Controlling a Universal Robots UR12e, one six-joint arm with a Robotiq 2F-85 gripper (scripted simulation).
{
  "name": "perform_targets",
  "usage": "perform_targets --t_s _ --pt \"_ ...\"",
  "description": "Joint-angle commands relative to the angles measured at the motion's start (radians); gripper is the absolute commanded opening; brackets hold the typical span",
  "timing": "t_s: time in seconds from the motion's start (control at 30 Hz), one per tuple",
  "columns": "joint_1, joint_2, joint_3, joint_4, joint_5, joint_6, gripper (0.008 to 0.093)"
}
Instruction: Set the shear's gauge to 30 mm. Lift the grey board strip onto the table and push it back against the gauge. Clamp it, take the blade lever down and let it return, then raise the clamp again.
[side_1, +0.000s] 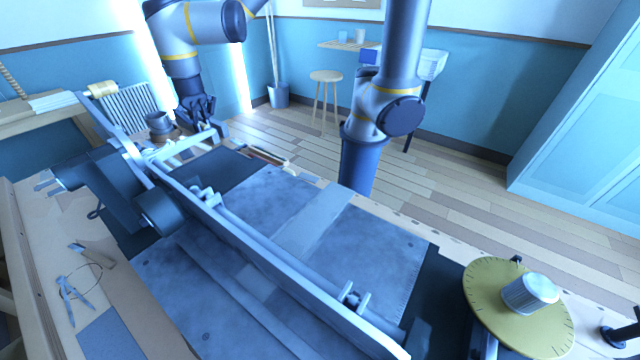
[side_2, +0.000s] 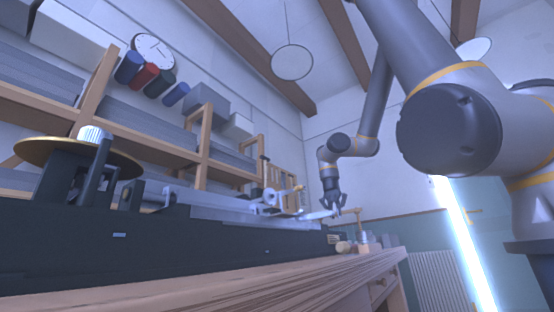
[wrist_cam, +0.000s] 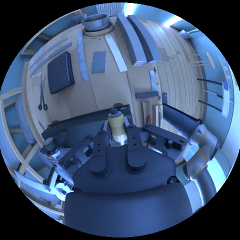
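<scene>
The grey board strip (side_1: 311, 218) lies flat on the shear's table, its far end under the long clamp bar (side_1: 260, 235) that crosses the table. The blade lever (side_1: 107, 120) slants up on the left, its yellow grip (side_1: 102, 89) high by the radiator. The round yellow gauge dial (side_1: 517, 305) with its metal knob sits at the near right end. The clamp lever (side_1: 192, 139) sticks out at the far end of the bar and ends in a cream handle (wrist_cam: 117, 127). My gripper (wrist_cam: 117, 133) is at that far end, closed on the cream handle of the clamp lever.
A metal pot (side_1: 159, 124) stands on the bench just behind the gripper. Scissors (wrist_cam: 42, 95), a dark pad (wrist_cam: 60, 72) and loose strips lie on the bench beyond the shear. The arm's base column (side_1: 365, 150) rises beside the table's right edge. Dividers (side_1: 70, 295) lie near left.
</scene>
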Motion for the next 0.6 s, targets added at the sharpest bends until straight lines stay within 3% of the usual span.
perform_targets --t_s 0.0,0.57 --pt "-0.001 -0.001 0.000 0.001 -0.002 0.000 0.0080" --pt "0.001 -0.010 -0.010 0.020 -0.002 0.002 0.0080"
